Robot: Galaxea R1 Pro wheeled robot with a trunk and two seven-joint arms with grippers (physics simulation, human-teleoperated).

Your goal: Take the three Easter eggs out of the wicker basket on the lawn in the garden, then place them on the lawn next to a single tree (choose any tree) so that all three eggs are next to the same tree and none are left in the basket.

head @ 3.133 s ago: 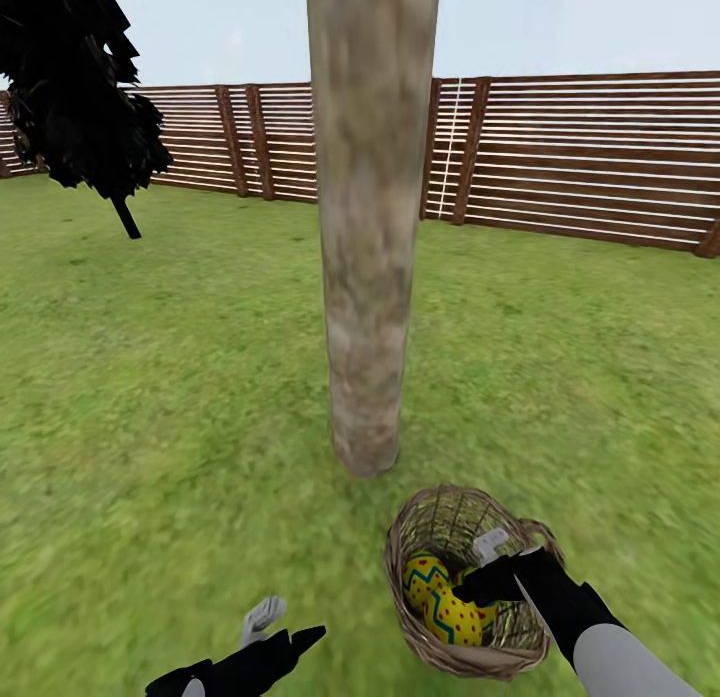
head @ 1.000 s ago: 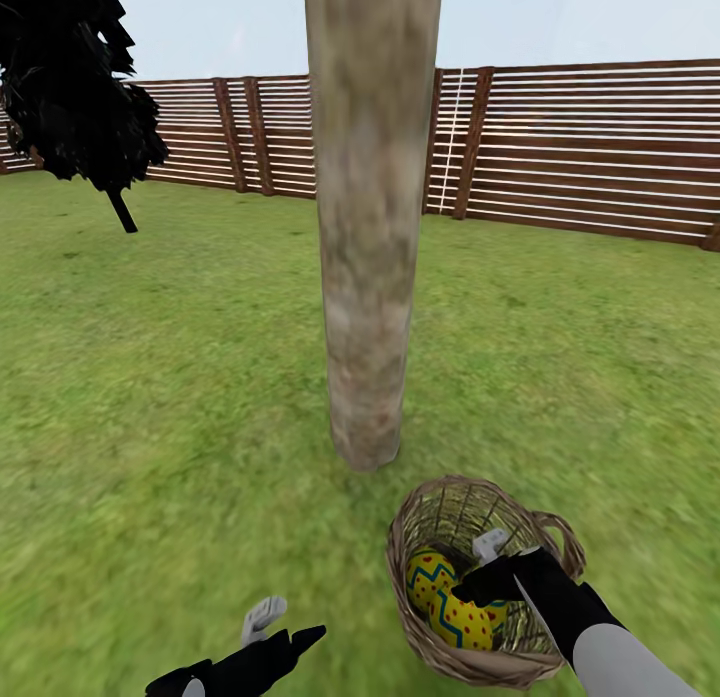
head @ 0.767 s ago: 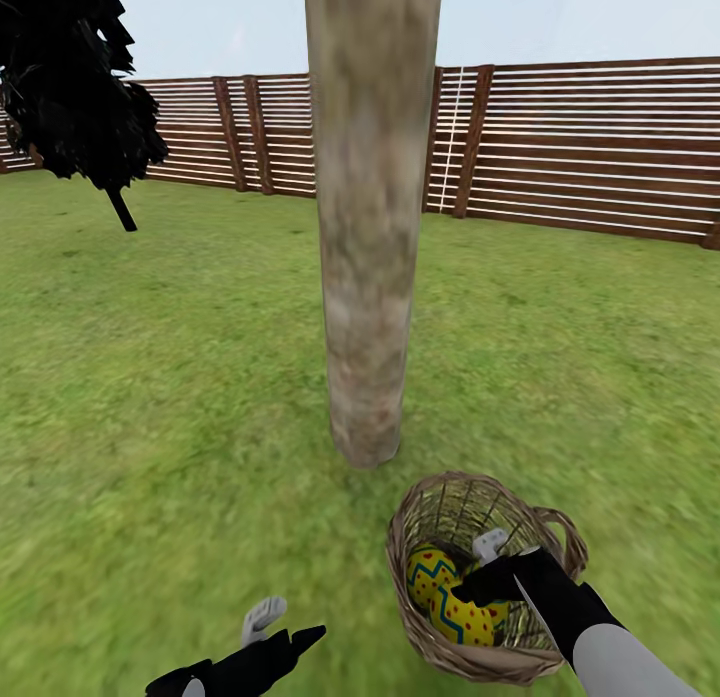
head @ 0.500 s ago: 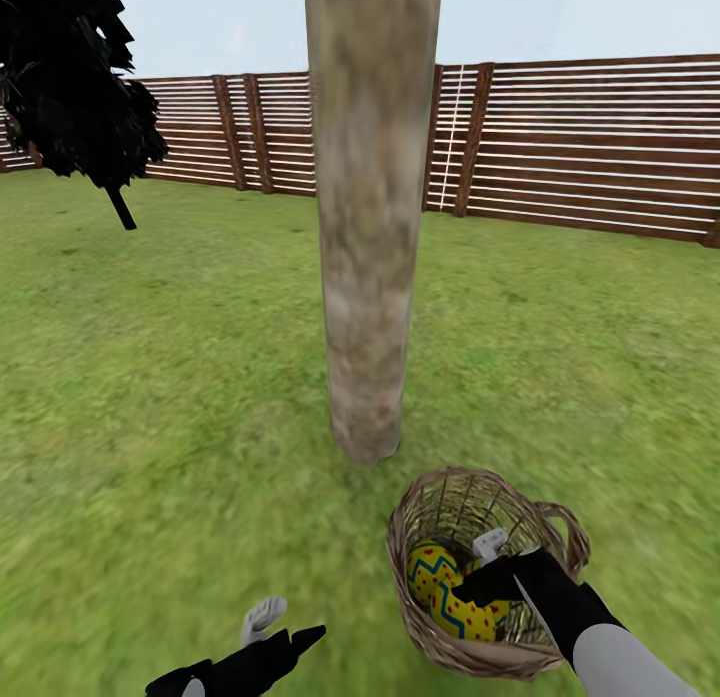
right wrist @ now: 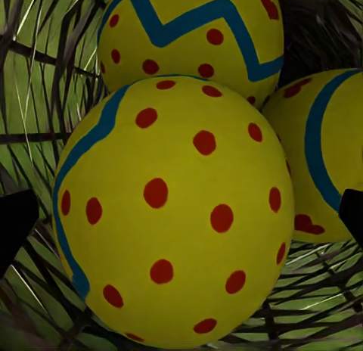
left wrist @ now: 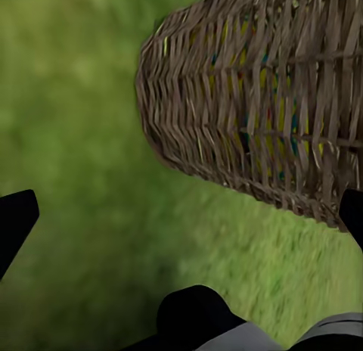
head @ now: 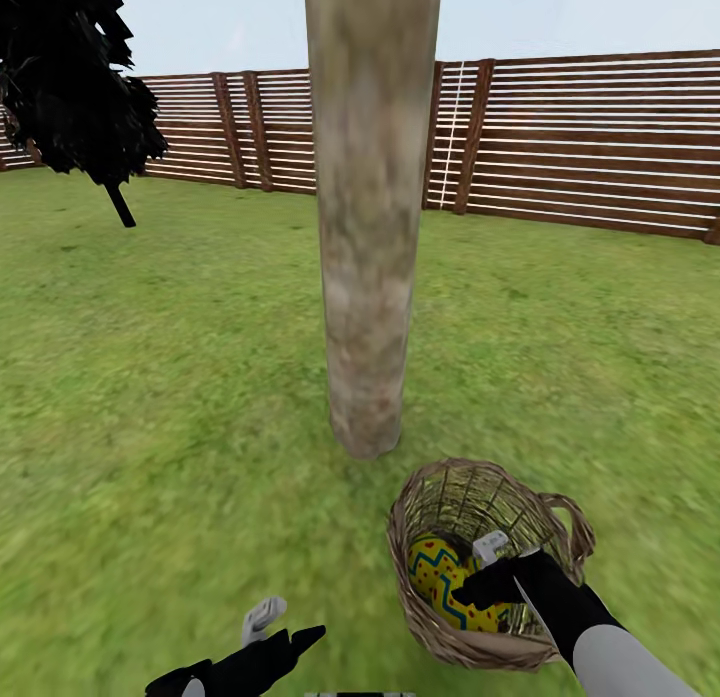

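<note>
The wicker basket (head: 425, 522) stands on the lawn (head: 180, 397) just right of the tree (head: 368, 277), whose pale trunk base is close to its rim. Three yellow Easter eggs lie inside: a red-dotted one (right wrist: 178, 215) nearest, one with a blue zigzag (right wrist: 200, 33) behind it, a third (right wrist: 325, 154) beside them. My right gripper (head: 487, 570) reaches down into the basket, open, its fingertips (right wrist: 15, 222) wide on either side of the dotted egg. My left gripper (head: 283, 627) hangs open and empty over the grass, beside the basket's woven wall (left wrist: 257, 101).
A brown slatted fence (head: 580, 147) closes the lawn at the back. A dark, nearly black tree (head: 70, 87) stands at the far left. Open grass spreads to the left of and behind the trunk.
The whole picture has crept up a little, so the camera moved. The basket sits slightly farther up in view with more of its loop handle showing. Both arms hold their pose.
</note>
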